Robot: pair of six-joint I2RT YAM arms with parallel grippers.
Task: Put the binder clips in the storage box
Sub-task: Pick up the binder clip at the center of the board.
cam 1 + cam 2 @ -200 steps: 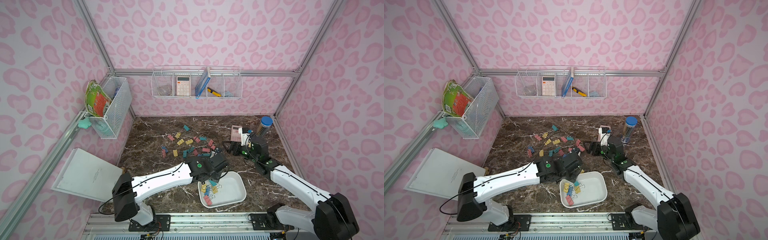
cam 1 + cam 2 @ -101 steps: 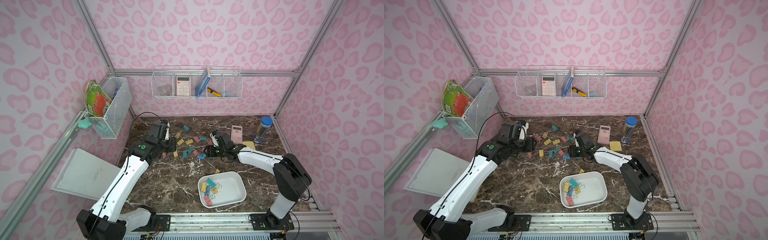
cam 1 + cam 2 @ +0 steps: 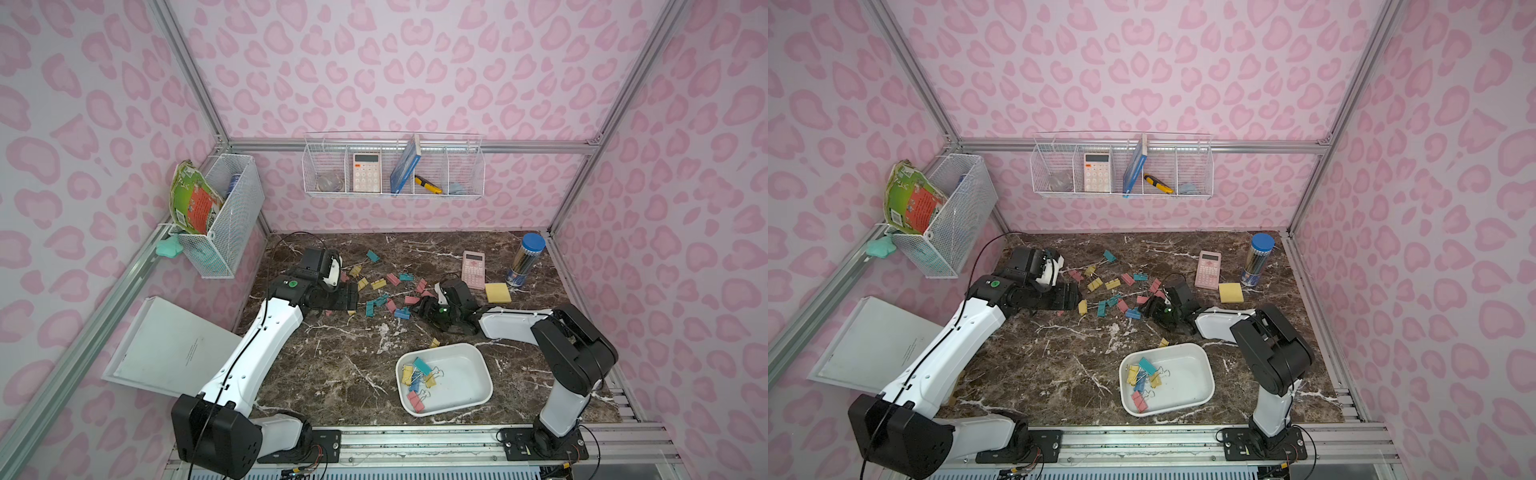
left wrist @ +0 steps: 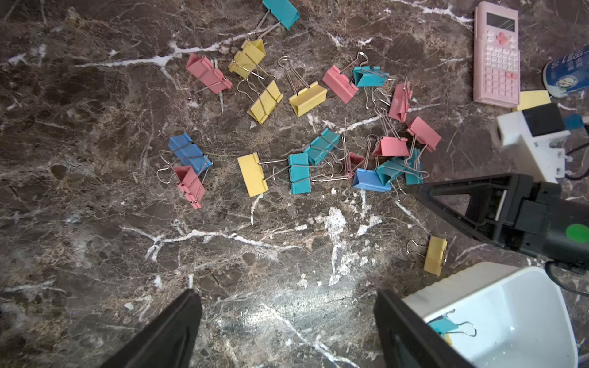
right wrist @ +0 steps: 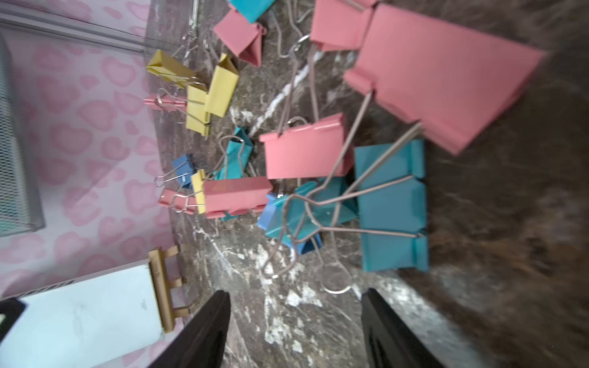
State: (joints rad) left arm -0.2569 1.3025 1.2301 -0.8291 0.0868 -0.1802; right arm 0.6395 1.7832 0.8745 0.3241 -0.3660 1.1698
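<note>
Several pastel binder clips (image 3: 369,308) (image 3: 1101,308) lie scattered across the middle of the marble table. More of them rest in the white storage box (image 3: 482,365) (image 3: 1204,361) near the front. My left gripper (image 3: 348,297) (image 3: 1069,297) hovers at the left end of the pile. It is open, with only bare marble between its fingers in the left wrist view (image 4: 287,318). My right gripper (image 3: 417,309) (image 3: 1144,309) sits low at the pile's right end, open and empty (image 5: 296,318). A teal clip (image 5: 392,207) lies just past its fingertips, its wire loop between them.
A pink calculator (image 3: 473,269), a yellow sticky-note pad (image 3: 498,292) and a blue-lidded pen tube (image 3: 524,266) stand at the back right. One yellow clip (image 3: 434,343) lies beside the box. A white board (image 3: 174,349) leans at the left. Wire baskets (image 3: 392,166) hang on the walls.
The left arm swung from over the storage box to the pile's left end and its jaws opened wide. The right gripper moved from beside the calculator to the pile's right end.
</note>
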